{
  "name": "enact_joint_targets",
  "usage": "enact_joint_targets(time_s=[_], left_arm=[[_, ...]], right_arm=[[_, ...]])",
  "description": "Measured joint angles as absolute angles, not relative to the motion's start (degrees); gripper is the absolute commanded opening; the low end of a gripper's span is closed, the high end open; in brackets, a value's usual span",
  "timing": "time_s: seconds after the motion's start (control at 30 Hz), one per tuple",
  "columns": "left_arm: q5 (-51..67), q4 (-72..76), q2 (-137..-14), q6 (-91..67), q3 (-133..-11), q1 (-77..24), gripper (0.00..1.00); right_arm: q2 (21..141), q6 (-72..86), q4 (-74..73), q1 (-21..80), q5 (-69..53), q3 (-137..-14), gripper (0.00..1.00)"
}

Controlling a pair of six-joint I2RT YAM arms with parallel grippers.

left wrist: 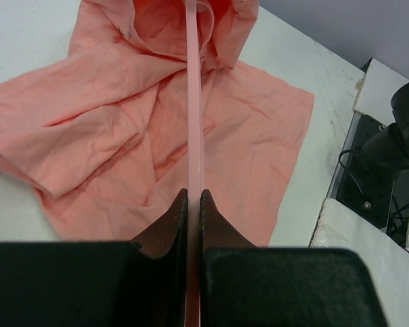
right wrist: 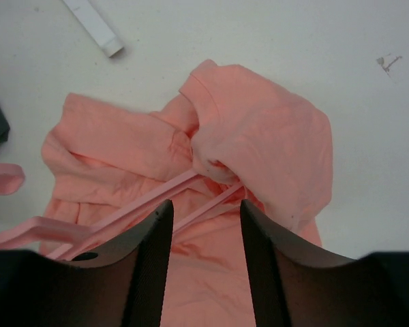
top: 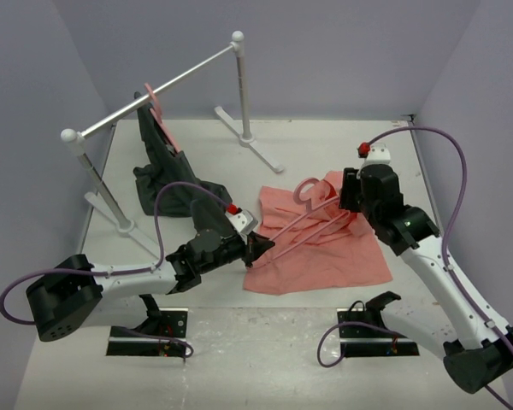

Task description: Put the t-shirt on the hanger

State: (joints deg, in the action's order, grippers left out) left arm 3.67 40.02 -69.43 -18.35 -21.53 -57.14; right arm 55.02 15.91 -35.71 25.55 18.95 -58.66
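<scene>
The salmon-pink t-shirt (top: pixel 325 252) lies crumpled on the table right of centre. The thin pink hanger (top: pixel 295 224) lies across it, with its hook (top: pixel 308 190) at the shirt's far edge. My left gripper (top: pixel 261 248) is shut on the hanger's left end. In the left wrist view the bar (left wrist: pixel 194 122) runs straight out from between the closed fingers (left wrist: pixel 194 193) into a bunched fold of the shirt (left wrist: pixel 109 129). My right gripper (top: pixel 346 201) is open and empty above the shirt's far right part. In its own view (right wrist: pixel 204 204) the hanger's bars (right wrist: pixel 157 194) disappear under a raised fold of shirt (right wrist: pixel 266 136).
A white clothes rack (top: pixel 162 85) stands at the back left. A dark grey garment (top: pixel 162 171) hangs from it on another pink hanger. One rack foot (right wrist: pixel 95 27) reaches towards the shirt. Two black cable mounts (top: pixel 150 329) sit at the near edge.
</scene>
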Motion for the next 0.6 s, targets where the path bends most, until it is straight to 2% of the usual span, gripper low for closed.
enact_joint_targets(time_s=[0.13, 0.37, 0.6], left_arm=[[3.7, 40.0, -69.4, -18.4, -21.5, -57.1, 0.00], [3.7, 40.1, -69.4, -18.5, -21.6, -57.1, 0.00], [4.0, 40.2, -69.1, -18.5, -22.0, -57.1, 0.00]], right_arm=[[55.5, 17.4, -35.1, 25.6, 18.7, -54.7, 0.34], [59.6, 17.9, -34.6, 25.6, 19.0, -53.0, 0.50], [66.4, 15.4, -32.1, 25.0, 23.5, -53.4, 0.49]])
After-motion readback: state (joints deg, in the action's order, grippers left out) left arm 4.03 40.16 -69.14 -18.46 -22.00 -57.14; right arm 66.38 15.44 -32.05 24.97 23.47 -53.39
